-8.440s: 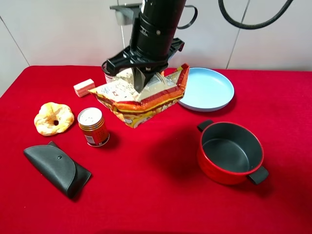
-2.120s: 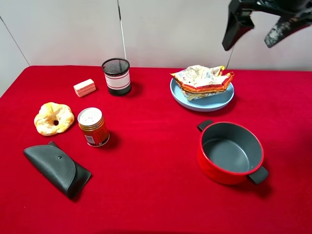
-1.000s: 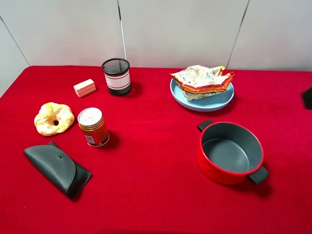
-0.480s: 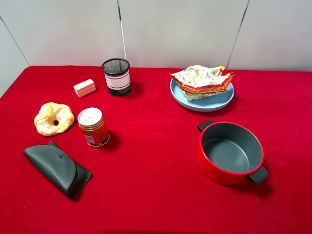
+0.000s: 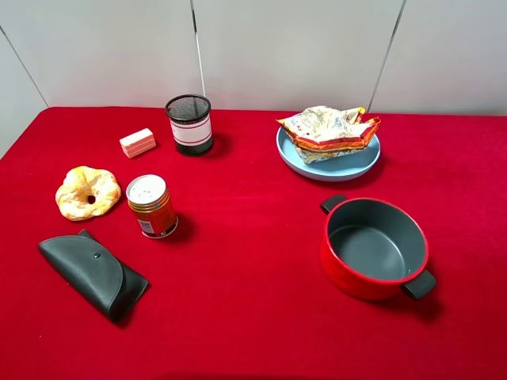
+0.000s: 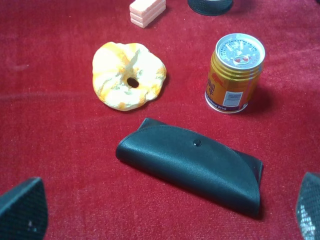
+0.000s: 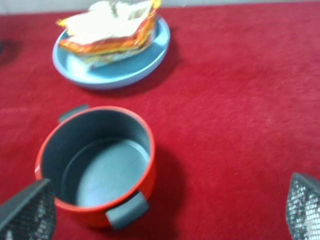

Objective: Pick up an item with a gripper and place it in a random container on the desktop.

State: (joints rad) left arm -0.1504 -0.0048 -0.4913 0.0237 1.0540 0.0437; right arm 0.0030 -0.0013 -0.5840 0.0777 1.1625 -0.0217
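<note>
Snack packet (image 5: 329, 129) found lying crumpled in light-blue plate (image 5: 328, 168) near the far right part of the counter (image 5: 253, 317), overhanging the plate's far rim slightly; also seen in the right wrist view, packet (image 7: 107, 26) resting on plate (image 7: 112, 75). Noted 8.4 s ago: packet held by a pincer near the far middle of the counter. Noted 2.1 s ago: packet already on plate, pincer raised at the far right corner. Now no arm in the high view. Placement judged complete; arms judged withdrawn.

Left pincer (image 6: 160, 210): released, 2 fingertips wide apart, grasping nothing, above the black pouch (image 6: 192, 170) near the front left corner. Right pincer (image 7: 165, 212): released, 2 fingertips wide apart, empty, near the red pot (image 7: 95, 162).

Untouched on the left side: can (image 5: 151, 206), ring-shaped bread (image 5: 87, 192), mesh cup (image 5: 189, 123).
</note>
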